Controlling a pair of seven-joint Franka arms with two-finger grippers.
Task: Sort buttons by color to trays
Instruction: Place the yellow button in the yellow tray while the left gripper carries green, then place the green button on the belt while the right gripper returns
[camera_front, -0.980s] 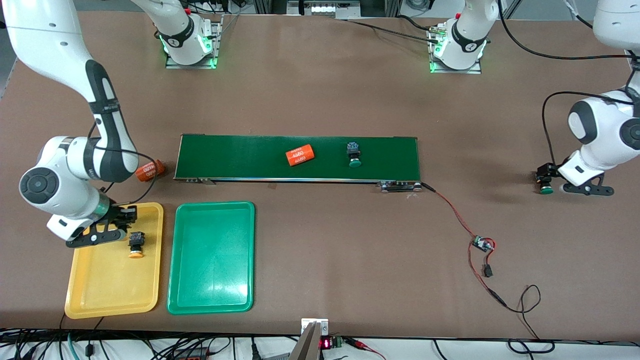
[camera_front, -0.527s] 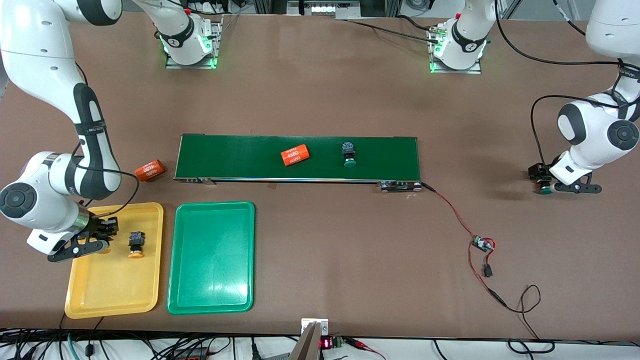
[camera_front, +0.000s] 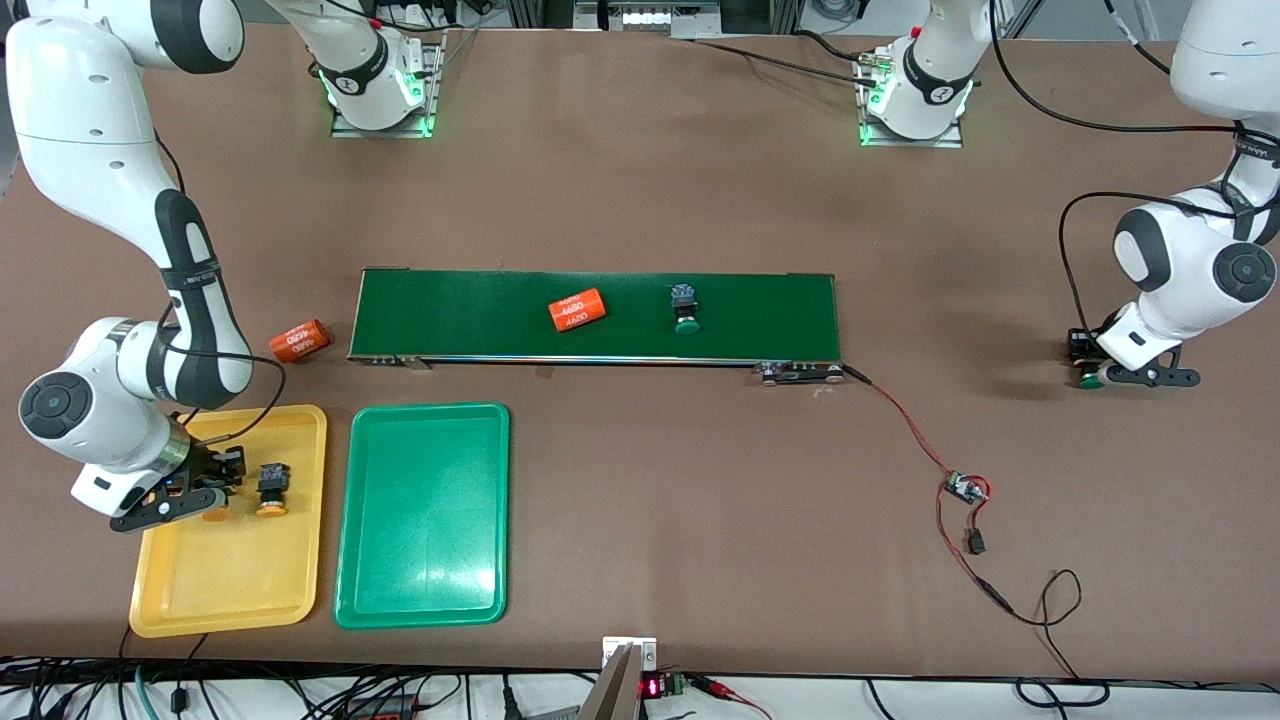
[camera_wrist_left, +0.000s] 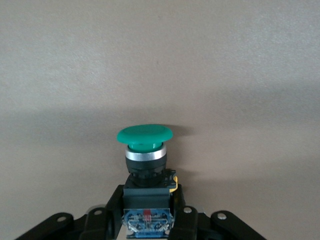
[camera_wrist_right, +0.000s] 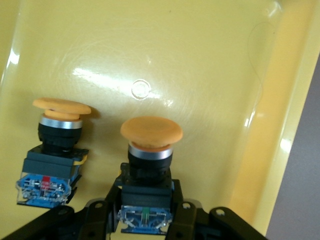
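My right gripper (camera_front: 200, 490) is low over the yellow tray (camera_front: 230, 590) and shut on a yellow-orange button (camera_wrist_right: 151, 132). A second yellow-orange button (camera_front: 270, 489) lies in that tray beside it and also shows in the right wrist view (camera_wrist_right: 59, 135). The green tray (camera_front: 422, 515) stands next to the yellow one. A green button (camera_front: 685, 309) lies on the dark-green belt (camera_front: 760, 315). My left gripper (camera_front: 1088, 366) is low over the bare table at the left arm's end, shut on another green button (camera_wrist_left: 145, 145).
An orange "4680" cylinder (camera_front: 577, 310) lies on the belt, and another (camera_front: 299, 341) lies on the table off the belt's end, farther from the camera than the yellow tray. A red wire with a small board (camera_front: 965, 488) runs from the belt's other end.
The belt has carried the cylinder and the green button toward the right arm's end. My right gripper has shifted over the yellow tray with its button. My left gripper has come down a little and closed on its green button.
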